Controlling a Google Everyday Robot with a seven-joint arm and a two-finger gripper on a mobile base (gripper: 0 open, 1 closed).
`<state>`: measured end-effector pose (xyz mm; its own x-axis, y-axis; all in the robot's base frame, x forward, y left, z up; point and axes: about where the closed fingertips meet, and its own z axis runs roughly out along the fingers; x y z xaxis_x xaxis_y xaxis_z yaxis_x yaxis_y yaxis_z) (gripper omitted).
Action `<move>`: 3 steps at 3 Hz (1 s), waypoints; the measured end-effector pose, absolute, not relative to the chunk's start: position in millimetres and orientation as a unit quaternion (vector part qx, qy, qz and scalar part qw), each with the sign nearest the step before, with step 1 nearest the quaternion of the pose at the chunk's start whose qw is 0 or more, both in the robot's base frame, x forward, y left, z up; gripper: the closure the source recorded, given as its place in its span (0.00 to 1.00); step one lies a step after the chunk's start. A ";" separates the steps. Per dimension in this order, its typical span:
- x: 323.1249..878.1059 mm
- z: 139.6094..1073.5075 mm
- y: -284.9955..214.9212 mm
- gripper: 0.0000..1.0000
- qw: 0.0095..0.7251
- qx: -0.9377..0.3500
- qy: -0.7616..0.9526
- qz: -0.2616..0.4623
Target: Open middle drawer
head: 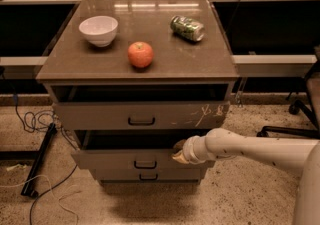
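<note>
Up on the cabinet top sit a white bowl, a red apple and a green can lying on its side, all well clear of the action below. Beneath them the top drawer, its front scratched at the right, stands pulled out a little, overhanging the space under it. Now the middle drawer: it juts out past the top drawer's front, dark gap showing above its upper edge. The gripper is right at that upper edge, right of the small black handle, not on it. Whether the gripper is spread or closed, I cannot tell. The pale arm reaches in from the right, low, under the top drawer's right corner. The lowest drawer sits just below, set further back. Out front, bare speckled floor; cables trail at the left, a chair base at the right.
</note>
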<state>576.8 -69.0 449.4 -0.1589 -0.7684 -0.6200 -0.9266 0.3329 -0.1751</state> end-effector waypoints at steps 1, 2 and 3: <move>576.7 449.4 -68.9 0.84 0.320 -0.564 0.751 0.124; 576.7 449.3 -68.9 0.61 0.320 -0.564 0.751 0.124; 576.7 449.3 -68.8 0.37 0.320 -0.564 0.751 0.124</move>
<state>576.7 -68.8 449.3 -0.1588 -0.7683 -0.6200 -0.9267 0.3327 -0.1749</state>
